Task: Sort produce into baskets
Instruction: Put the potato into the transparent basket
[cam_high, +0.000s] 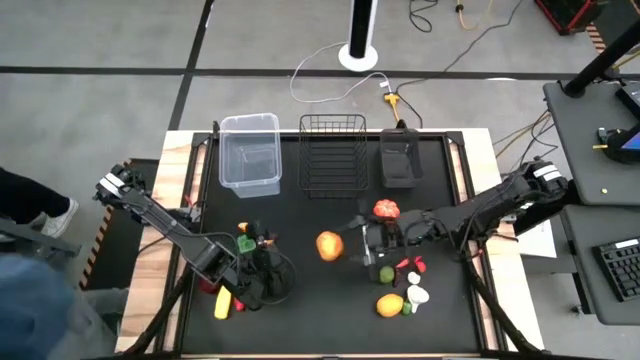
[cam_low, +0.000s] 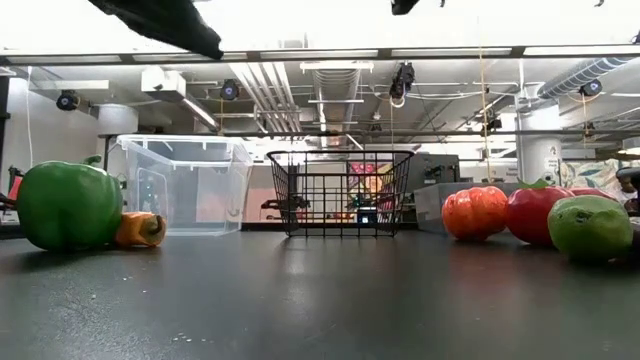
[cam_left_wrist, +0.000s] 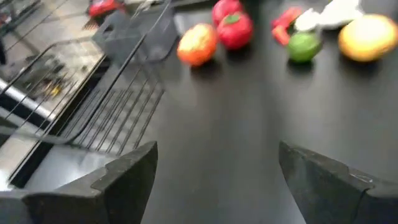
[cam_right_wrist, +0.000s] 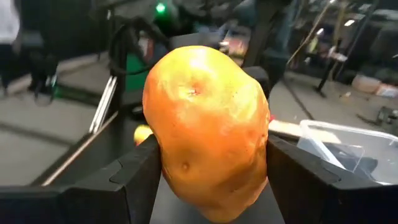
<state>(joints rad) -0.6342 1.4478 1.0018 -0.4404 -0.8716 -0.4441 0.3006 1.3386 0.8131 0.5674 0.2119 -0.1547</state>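
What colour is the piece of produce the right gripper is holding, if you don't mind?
Orange-yellow, blotchy and potato-like, held in the right gripper; clearest in the right wrist view.

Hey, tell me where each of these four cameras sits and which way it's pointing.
High: overhead, straight down on the black table; both arms show.
Low: table height, facing the wire basket; no fingers show.
Left wrist: past open fingers toward the produce.
Right wrist: fingers gripping an orange potato.
Shared: high and low both see the clear tub.
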